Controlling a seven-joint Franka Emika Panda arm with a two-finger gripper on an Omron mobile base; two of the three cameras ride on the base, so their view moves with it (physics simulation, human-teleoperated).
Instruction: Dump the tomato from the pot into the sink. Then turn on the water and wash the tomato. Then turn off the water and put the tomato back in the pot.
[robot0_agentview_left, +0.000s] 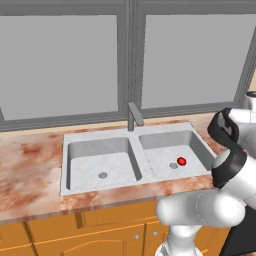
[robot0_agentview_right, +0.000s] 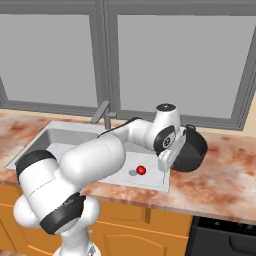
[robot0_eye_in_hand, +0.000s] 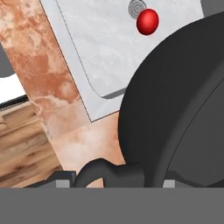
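Observation:
The tomato (robot0_agentview_left: 181, 161) (robot0_agentview_right: 141, 170) (robot0_eye_in_hand: 147, 21) lies on the floor of the sink's (robot0_agentview_left: 100, 137) right basin, right beside its drain (robot0_agentview_left: 173, 165). No water runs from the grey faucet (robot0_agentview_left: 134, 116) (robot0_agentview_right: 102, 114). The black pot (robot0_agentview_right: 194, 149) (robot0_eye_in_hand: 175, 109) hangs tilted over the counter at the sink's (robot0_agentview_right: 52, 134) right edge. My gripper (robot0_agentview_right: 175, 152) (robot0_eye_in_hand: 116, 181) is shut on the pot's near handle (robot0_eye_in_hand: 105, 171), which fills the gap between the fingertips. In the hand view the pot's dark wall looms large on the right, with the sink (robot0_eye_in_hand: 100, 57) beyond it.
A reddish marbled counter (robot0_agentview_left: 30, 165) (robot0_agentview_right: 220, 185) surrounds the sink. The left basin (robot0_agentview_left: 100, 165) holds just its drain. Grey window frames (robot0_agentview_left: 131, 55) rise behind the faucet. Wooden cabinets (robot0_agentview_left: 75, 235) sit below, and a dark appliance (robot0_agentview_right: 225, 237) stands at the lower right.

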